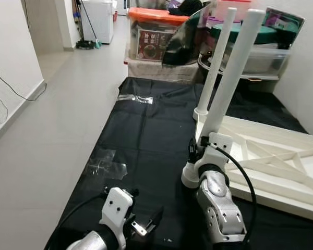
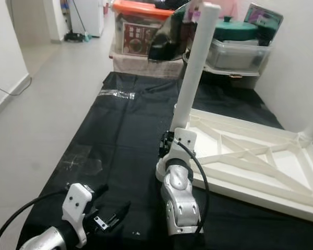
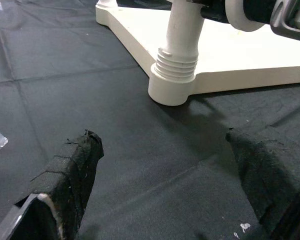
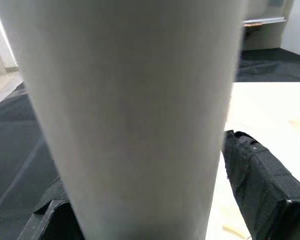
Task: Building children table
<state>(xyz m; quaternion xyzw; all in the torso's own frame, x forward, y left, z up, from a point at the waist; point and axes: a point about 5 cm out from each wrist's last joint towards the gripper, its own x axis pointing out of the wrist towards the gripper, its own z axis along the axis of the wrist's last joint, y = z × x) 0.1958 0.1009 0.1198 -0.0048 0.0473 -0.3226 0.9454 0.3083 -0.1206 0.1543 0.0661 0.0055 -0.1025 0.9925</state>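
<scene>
Black floor sheet (image 1: 146, 140) carries the upturned tabletop (image 1: 271, 156); right pincer (image 4: 155, 200) grips its near leg (image 1: 232, 73); left pincer (image 3: 165, 190) gapes nearby.

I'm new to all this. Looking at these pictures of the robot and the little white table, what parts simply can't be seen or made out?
- Right gripper: in the right wrist view the near table leg fills the space between its fingers, hiding their grip.
- Upside-down tabletop: its far right side is cut off by the right eye view's edge.
- Far leg: its base sits behind the near leg in the right eye view.
- Storage boxes: labels too small to read.
</scene>
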